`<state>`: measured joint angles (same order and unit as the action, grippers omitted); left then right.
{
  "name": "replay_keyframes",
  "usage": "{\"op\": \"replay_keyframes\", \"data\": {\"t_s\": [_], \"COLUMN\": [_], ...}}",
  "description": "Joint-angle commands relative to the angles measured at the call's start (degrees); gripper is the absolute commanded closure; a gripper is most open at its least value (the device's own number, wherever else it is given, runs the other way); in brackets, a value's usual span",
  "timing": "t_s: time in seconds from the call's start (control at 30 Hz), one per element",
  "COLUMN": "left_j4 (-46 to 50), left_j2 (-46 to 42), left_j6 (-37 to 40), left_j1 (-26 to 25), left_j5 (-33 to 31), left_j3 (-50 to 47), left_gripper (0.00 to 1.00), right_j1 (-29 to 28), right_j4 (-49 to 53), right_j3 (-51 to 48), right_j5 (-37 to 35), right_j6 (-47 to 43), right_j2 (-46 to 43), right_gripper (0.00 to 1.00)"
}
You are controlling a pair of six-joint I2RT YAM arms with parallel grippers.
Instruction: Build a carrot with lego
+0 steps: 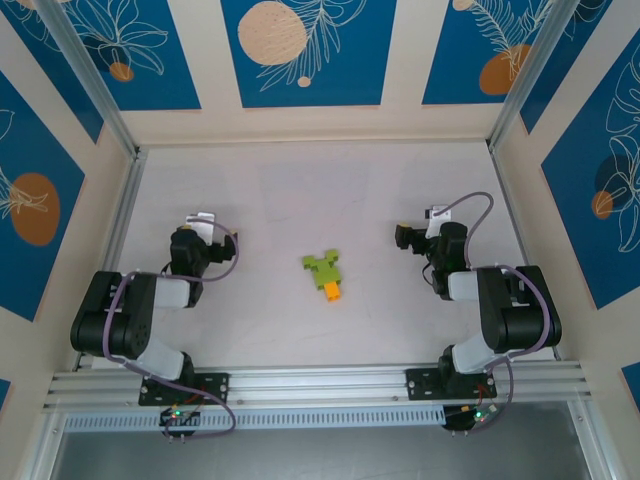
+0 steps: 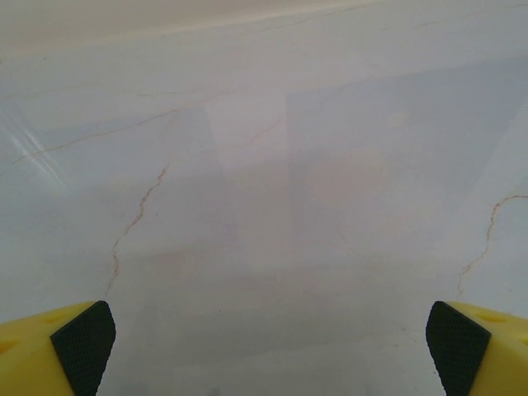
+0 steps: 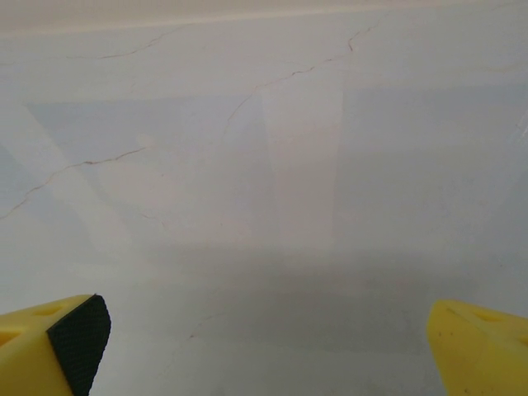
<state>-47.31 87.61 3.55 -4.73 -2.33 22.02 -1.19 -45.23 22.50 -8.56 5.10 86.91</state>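
The carrot (image 1: 324,274), between the left gripper (image 2: 268,340) and the right gripper (image 3: 266,332), consisted of lime-green bricks (image 1: 321,265) and one orange brick (image 1: 331,291). Each gripper had yellow fingers (image 2: 33,351) with black, finely cross-hatched pads (image 2: 82,345), except the right gripper's right finger, which had no black pad. The tabletop (image 2: 272,165) beneath both grippers was pale grey-white and marble-patterned, with thin brown veins. The arms (image 1: 110,315) were black with light grey segments and carried purple cables (image 1: 470,195). The walls (image 1: 300,50) beyond the grippers showed blue panels with white line-drawn leaves and orange and peach discs, framed in cream. The rail (image 1: 320,385) was silver.
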Motion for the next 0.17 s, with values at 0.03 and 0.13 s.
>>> {"op": "replay_keyframes", "data": {"t_s": [0.03,0.13], "left_j4": [0.30,0.19], "left_j2": [0.33,0.32], "left_j6": [-0.04,-0.06], "left_j1": [0.74,0.78], "left_j5": [1.31,1.36], "left_j3": [1.27,1.18], "left_gripper": [0.01,0.01], "right_j1": [0.66,0.71], "right_j4": [-1.80,-1.79], "right_j3": [0.92,0.92], "right_j5": [1.92,2.05], "right_j6": [0.82,0.83], "right_j2": [0.36,0.36], "right_gripper": [0.01,0.00]}}
